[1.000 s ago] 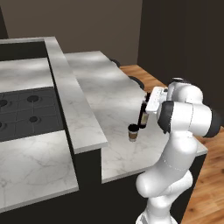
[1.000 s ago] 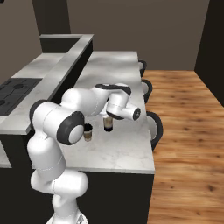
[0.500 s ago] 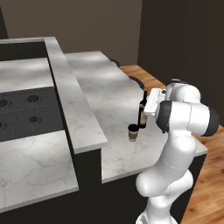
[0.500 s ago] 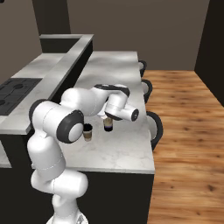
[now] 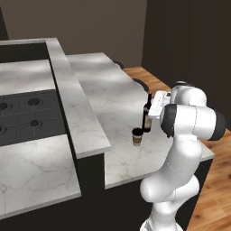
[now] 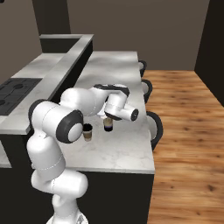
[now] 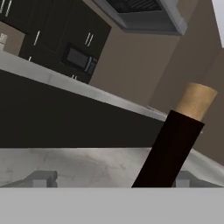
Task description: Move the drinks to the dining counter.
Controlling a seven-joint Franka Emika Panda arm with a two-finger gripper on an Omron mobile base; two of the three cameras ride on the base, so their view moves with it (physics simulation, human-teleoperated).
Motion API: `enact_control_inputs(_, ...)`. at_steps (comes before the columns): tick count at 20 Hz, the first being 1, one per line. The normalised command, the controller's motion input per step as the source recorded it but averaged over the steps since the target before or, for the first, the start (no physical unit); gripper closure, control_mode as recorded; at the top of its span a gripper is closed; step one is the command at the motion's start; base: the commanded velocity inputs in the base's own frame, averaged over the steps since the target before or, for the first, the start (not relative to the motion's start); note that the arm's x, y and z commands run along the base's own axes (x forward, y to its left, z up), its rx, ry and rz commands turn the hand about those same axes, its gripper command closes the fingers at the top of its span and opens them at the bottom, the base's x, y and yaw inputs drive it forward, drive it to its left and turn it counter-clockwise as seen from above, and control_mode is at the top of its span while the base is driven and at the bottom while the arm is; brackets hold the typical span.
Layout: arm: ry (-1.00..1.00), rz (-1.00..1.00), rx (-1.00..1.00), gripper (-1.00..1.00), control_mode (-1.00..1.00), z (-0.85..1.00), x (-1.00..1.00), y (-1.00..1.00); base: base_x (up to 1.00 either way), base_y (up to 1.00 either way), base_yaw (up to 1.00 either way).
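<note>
The tall dark wine bottle [image 5: 146,118] stands upright on the dining counter [image 5: 113,97], its base visible under my wrist [image 6: 108,125]. The brown dark-lidded paper cup [image 5: 137,136] stands just left of it, seen again from the other side [image 6: 87,132]. My gripper [image 5: 152,107] is at the bottle's neck, on its right. In the hand view the dark neck with its tan top [image 7: 175,140] leans between my fingertips [image 7: 43,178], close to the right one with a wide gap on the left. The gripper [image 7: 113,178] is open. The red bottle and the glass are out of view.
A raised narrow ledge [image 5: 74,106] runs along the counter's far side, with the black cooktop [image 5: 25,117] beyond it. Dark stools [image 6: 154,127] stand along the counter's open edge above the wood floor [image 6: 188,131]. Bare marbled top stretches away behind the bottle.
My hand has barely moved and stays at the bottle's neck. Bottle and cup stand where they were.
</note>
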Motion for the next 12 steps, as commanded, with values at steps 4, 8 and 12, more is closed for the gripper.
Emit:
enact_control_inputs(4,0.01,0.0,0.0,-1.0,-1.0,0.14,0.0,-0.02,0.0,0.0,0.0)
enact_control_inputs(8,0.02,0.0,0.0,-1.0,-1.0,0.37,0.0,0.0,0.0,0.0,0.0)
enact_control_inputs(12,0.03,0.0,0.0,-1.0,-1.0,0.52,0.0,0.0,0.0,0.0,0.0)
